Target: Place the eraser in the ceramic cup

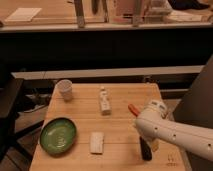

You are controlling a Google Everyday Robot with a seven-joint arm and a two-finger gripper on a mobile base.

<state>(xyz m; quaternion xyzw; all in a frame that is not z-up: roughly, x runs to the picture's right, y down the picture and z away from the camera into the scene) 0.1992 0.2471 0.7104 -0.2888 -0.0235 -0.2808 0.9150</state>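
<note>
Jaws at eraser (145, 151) — white slab (97, 142), small pale object (104, 101) toward ceramic cup (64, 89)

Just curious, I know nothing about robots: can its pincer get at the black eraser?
Probably yes. The pincer hangs right at the eraser on the table's front right, nothing between them; the white slab and green dish lie off to the left.

We see warm, dim light from above. The wooden table (125, 102) is evenly lit. Beyond it lies deep shadow, and the far counter (50, 15) is brighter. The gripper (145, 146), low at near right, sits shaded beneath the pale arm (175, 132).
</note>
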